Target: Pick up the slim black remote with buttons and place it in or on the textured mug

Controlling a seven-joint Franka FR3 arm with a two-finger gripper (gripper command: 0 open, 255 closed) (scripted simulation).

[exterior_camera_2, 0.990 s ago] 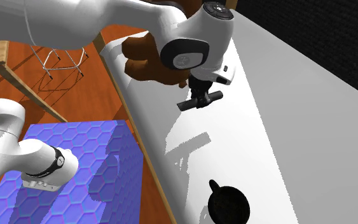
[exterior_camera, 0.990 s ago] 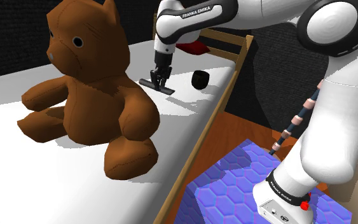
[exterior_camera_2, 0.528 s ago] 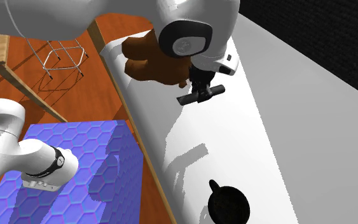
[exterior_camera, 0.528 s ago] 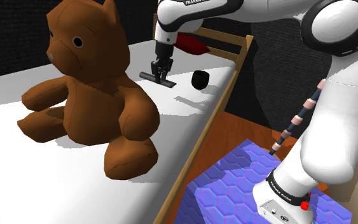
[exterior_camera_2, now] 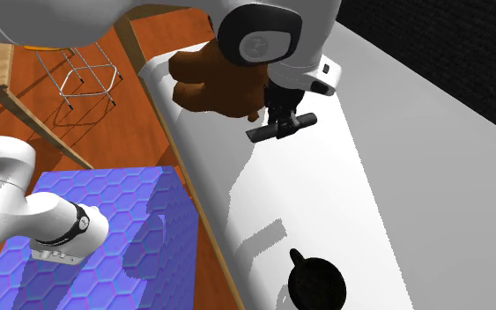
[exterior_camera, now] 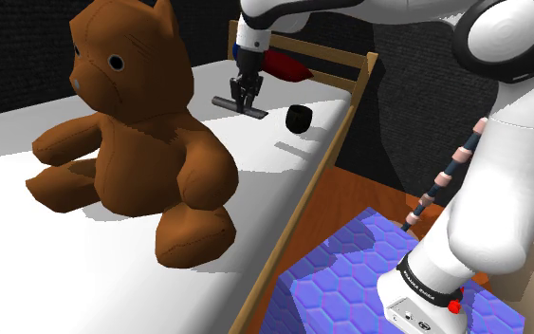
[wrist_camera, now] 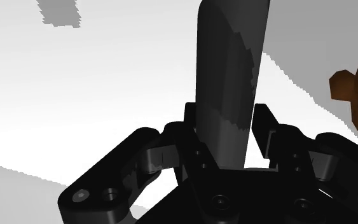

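since a second ago the gripper (exterior_camera: 246, 92) has climbed toward the top middle of the shoulder view. it has taken the slim black remote (exterior_camera: 240, 104) higher above the white bed top (exterior_camera: 255, 176) and nearer to the black mug (exterior_camera: 299, 119). the remote's shadow, in the lower middle of the second exterior view, has slid toward the mug too. to my eye the lift is done and the carry is under way. the placing is not yet begun, as the mug stands upright at the bottom middle of that view, well apart from the remote. the hand points straight down, and the white forearm comes in from the upper right of the shoulder view. the jaws are clamped narrow on the remote's midsection, so it hangs roughly level and crosswise beneath them. the wrist view shows both fingers pressed to its sides. the brown teddy bear (exterior_camera: 132, 142) sits at the left of the shoulder view, apart from the arm.
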